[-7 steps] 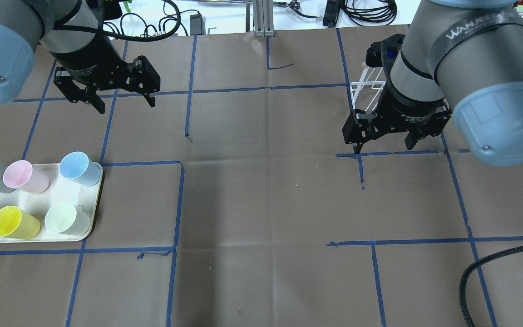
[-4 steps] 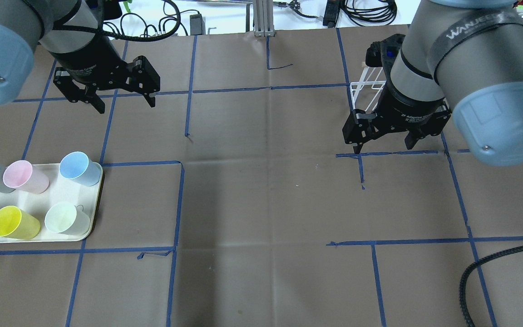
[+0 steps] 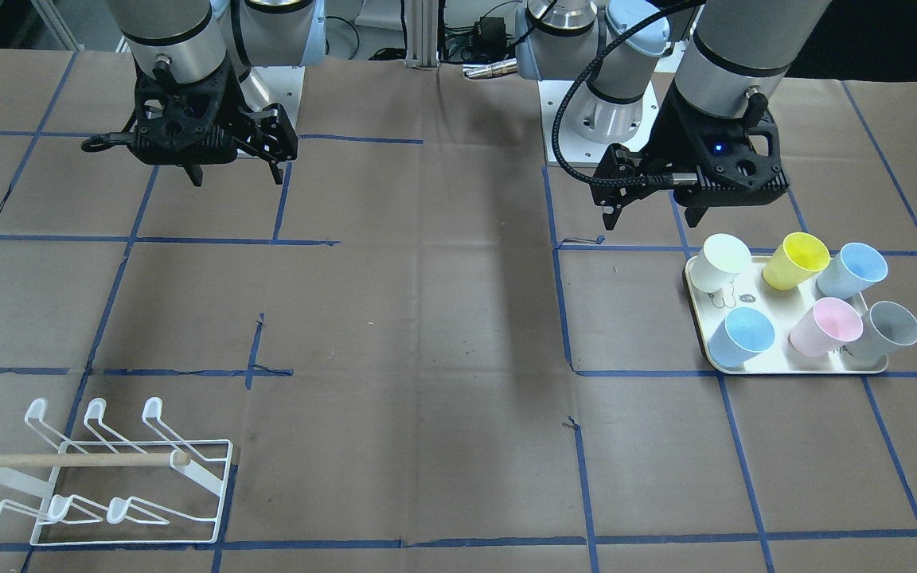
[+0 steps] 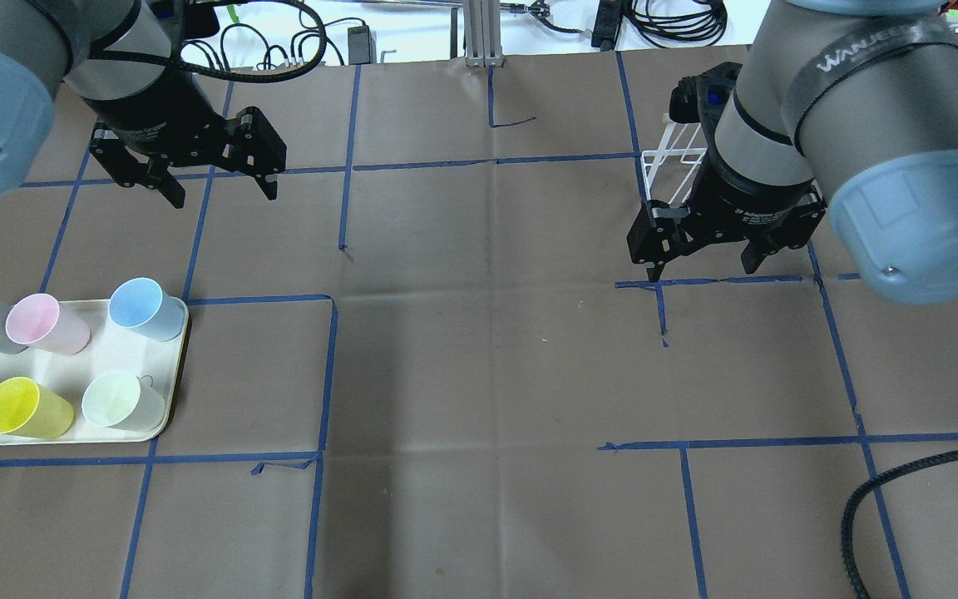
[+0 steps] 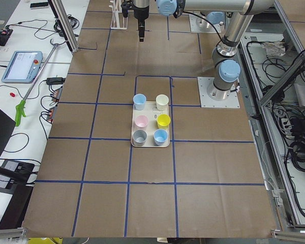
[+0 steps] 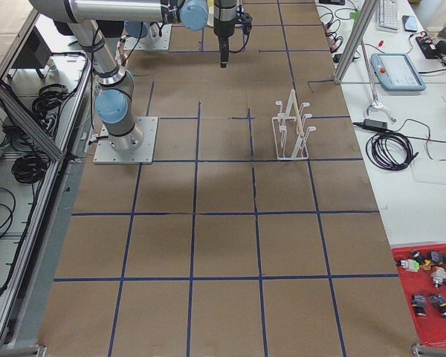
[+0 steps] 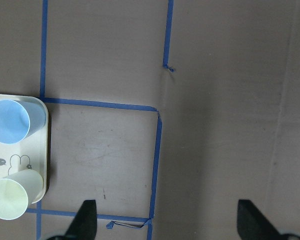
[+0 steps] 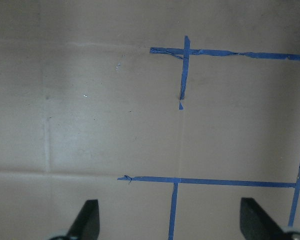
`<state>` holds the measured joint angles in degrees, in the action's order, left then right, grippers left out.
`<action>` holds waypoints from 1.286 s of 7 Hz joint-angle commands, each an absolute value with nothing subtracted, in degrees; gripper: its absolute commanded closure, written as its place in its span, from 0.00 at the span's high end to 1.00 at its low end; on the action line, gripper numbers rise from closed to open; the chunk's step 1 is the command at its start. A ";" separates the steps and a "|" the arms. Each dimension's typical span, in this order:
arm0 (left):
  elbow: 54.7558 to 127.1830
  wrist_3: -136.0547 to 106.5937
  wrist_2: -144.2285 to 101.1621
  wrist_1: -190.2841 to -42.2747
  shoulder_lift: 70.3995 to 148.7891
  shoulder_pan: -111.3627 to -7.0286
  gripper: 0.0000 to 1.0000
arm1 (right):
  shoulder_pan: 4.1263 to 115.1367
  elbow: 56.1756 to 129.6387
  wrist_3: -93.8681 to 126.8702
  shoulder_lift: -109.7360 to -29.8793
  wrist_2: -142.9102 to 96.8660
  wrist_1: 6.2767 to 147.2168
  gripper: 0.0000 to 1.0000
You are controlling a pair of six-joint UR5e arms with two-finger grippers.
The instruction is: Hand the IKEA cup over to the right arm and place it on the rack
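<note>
- While both arms hang above the table, the left end effector hovers empty, fingers spread, toward 1 o'clock from the cream tray in the overhead view.
- Six pastel cups stand on that tray, at the table's 8 o'clock.
- Right end effector, fingers likewise apart, holds nothing.
- White rack sits at the table's 1 o'clock.

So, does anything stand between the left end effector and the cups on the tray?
Nothing visible. The open left end effector hangs over bare table, apart from the tray. The nearest blue cup stands uncovered at the tray's corner.
</note>
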<state>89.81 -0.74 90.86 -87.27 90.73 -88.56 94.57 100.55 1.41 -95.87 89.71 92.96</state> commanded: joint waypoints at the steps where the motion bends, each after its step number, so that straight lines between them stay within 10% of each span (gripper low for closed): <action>1: 90.44 5.94 90.97 -86.05 90.53 -83.01 1.00 | 94.57 100.55 1.41 -95.89 89.65 92.99 1.00; 9: 95.80 23.55 87.01 -82.28 91.66 -63.97 0.99 | 94.57 100.63 1.67 -95.80 89.30 93.16 1.00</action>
